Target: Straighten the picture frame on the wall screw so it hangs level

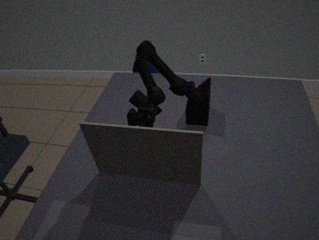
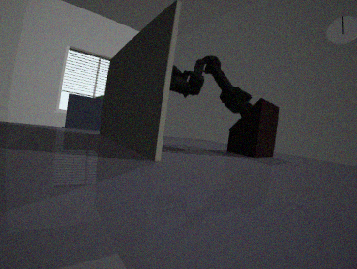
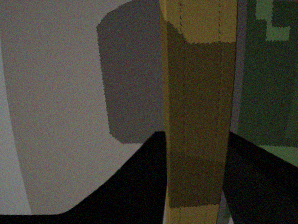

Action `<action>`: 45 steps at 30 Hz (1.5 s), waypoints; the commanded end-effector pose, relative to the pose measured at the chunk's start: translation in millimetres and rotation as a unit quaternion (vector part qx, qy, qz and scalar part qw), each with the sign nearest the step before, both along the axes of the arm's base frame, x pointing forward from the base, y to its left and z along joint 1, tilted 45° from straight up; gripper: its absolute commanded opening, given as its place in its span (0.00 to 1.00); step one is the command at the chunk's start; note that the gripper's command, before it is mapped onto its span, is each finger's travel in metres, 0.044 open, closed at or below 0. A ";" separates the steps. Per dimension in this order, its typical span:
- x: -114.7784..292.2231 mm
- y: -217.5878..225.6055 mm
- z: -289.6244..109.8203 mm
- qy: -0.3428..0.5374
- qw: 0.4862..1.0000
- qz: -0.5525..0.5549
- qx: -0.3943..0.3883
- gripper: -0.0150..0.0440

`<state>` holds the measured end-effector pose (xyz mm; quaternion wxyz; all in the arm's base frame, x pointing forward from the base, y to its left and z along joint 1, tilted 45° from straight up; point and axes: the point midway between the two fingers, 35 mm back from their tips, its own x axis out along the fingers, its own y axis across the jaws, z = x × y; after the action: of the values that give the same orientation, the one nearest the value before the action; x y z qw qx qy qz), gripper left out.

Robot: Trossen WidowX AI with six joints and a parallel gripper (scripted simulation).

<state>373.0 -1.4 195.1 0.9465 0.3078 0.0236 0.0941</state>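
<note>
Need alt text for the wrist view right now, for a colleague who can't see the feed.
The gripper is shut on the yellow wooden bar of the picture frame, one dark finger on each side of it. The green picture shows to the bar's right, and the pale wall with the gripper's shadow lies to its left.

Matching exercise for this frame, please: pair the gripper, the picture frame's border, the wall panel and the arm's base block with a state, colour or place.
1 gripper
2 frame border
3 wall panel
4 base block

a yellow-tan
b stands upright on the table
c behind the panel, under the arm
d shut on the frame border

Pairs: 1-d, 2-a, 3-b, 4-c
</note>
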 end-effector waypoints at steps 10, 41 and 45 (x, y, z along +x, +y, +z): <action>-0.1 0.7 0.7 0.000 1.000 -0.001 0.001 0.25; -1.6 8.2 6.1 0.000 1.000 -0.001 0.002 0.25; -1.6 8.3 6.1 0.000 1.000 -0.001 0.002 0.25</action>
<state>371.9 4.0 197.9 0.9467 0.3091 0.0261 0.0870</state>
